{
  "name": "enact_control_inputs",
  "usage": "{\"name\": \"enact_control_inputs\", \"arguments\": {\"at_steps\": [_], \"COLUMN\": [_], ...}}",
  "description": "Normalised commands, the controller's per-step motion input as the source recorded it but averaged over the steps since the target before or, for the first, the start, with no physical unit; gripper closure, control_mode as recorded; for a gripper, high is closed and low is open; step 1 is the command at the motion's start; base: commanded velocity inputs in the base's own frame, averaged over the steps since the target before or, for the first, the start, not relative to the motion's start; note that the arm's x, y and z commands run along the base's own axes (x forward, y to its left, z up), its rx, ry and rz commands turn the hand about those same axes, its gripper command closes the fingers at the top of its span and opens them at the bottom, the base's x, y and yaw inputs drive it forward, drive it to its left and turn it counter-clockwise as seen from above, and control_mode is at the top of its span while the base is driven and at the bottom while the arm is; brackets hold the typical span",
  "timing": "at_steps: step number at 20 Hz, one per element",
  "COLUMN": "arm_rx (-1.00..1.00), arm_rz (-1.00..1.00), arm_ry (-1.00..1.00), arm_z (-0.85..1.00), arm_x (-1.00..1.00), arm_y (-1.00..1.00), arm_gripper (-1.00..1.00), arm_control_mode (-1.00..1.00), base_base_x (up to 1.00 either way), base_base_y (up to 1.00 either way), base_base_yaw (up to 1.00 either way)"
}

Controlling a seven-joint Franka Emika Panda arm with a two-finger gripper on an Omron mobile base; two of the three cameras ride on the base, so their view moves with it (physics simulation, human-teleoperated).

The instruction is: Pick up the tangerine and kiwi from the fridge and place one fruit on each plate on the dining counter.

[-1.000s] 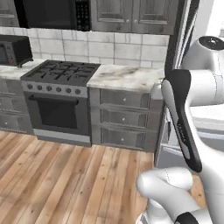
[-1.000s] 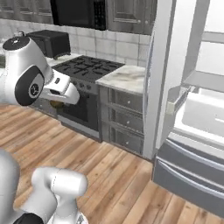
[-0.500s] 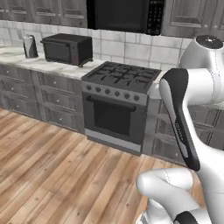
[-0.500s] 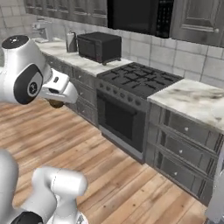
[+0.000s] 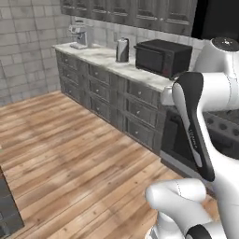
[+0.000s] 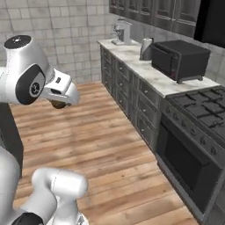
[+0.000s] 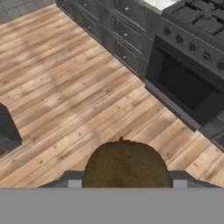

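Note:
My gripper (image 6: pixel 59 102) is shut on the kiwi (image 6: pixel 58 104), a dark olive-brown ball held just under the white hand, high above the wooden floor. In the hand view the kiwi (image 7: pixel 126 164) sits between the two finger tips at the bottom, with the floor far below it. The tangerine, the fridge and the plates are out of view. A dark grey panelled corner (image 7: pixel 6 127) stands at the left; I cannot tell whether it belongs to the dining counter.
Along the wall runs a marble-topped counter (image 5: pixel 107 58) over dark drawers, with a coffee machine (image 5: pixel 80 35), a canister (image 5: pixel 122 50) and a black microwave (image 5: pixel 163 57). The stove and oven (image 6: pixel 197 132) stand to the right. The wooden floor (image 5: pixel 70 149) lies open.
The whole picture has swept sideways, so the camera has turned: the fridge has gone out of frame and the stove has slid right. The kiwi stays in the gripper.

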Motion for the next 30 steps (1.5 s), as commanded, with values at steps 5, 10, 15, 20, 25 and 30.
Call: {"name": "enact_control_inputs", "arguments": {"at_steps": [5, 10, 15, 20, 25, 30], "arm_rx": [0.00, 0.00, 0.00, 0.00, 0.00, 0.00], "arm_rz": [0.00, 0.00, 0.00, 0.00, 0.00, 0.00], "arm_ry": [0.00, 0.00, 0.00, 0.00, 0.00, 0.00], "arm_z": [0.00, 0.00, 0.00, 0.00, 0.00, 0.00], "arm_x": [0.00, 0.00, 0.00, 0.00, 0.00, 0.00], "arm_y": [0.00, 0.00, 0.00, 0.00, 0.00, 0.00], "arm_gripper": [1.00, 1.00, 1.00, 1.00, 1.00, 1.00], "arm_control_mode": [1.00, 1.00, 1.00, 1.00, 1.00, 1.00], "base_base_x": [1.00, 1.00, 1.00, 1.00, 1.00, 1.00], "base_base_y": [0.10, -0.02, -0.40, -0.52, -0.48, -0.49], "base_base_yaw": [0.61, 0.52, 0.36, 0.30, 0.34, 0.37]}}
